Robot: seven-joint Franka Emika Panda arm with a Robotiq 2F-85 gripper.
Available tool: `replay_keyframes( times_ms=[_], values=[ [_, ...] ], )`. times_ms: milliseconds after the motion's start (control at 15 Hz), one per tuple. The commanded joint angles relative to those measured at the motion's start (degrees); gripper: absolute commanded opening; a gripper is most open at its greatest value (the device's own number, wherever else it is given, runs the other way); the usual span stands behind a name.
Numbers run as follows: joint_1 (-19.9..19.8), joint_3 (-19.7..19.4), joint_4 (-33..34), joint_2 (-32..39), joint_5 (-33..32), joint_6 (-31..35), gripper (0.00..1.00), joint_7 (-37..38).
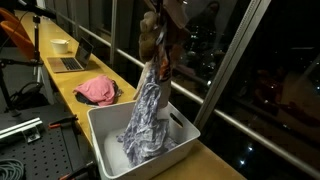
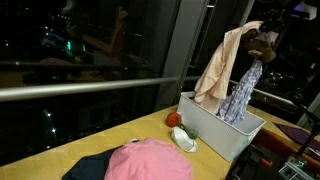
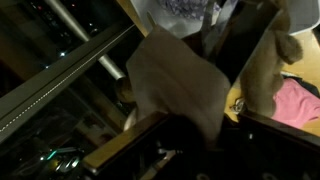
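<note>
Overhead, the robot's dark gripper [image 1: 156,16] was raised well above a white rectangular plastic bin [image 1: 105,135] on a long wooden counter [image 1: 62,82] beside a dark window. Its jaws were drawn narrow, pinched on a bundle of garments [image 2: 232,78]: a beige cloth [image 2: 218,70] and a blue-grey patterned fabric [image 1: 150,112]. The patterned fabric hung straight down, its lower end resting inside the bin. The beige cloth draped down into the bin in an exterior view. A crumpled pink cloth [image 1: 97,91] lay on the counter just beside the bin, with an open laptop [image 1: 70,60] farther along.
</note>
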Motion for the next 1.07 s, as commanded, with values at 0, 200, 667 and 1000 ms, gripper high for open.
replay_keyframes(
  times_ms=[0, 200, 667, 1000],
  values=[
    [-0.20, -1.50, -1.33, 1.57, 5.20, 0.75, 0.03, -0.52],
    [-1.12, -2.84, -2.92, 3.13, 9.81, 0.67, 0.03, -1.49],
    [-2.98, -2.76, -3.86, 8.24, 15.09, 1.07, 0.39, -1.96],
    [-3.27, -1.44, -3.66, 9.57, 13.32, 1.28, 0.73, -1.33]
  ],
)
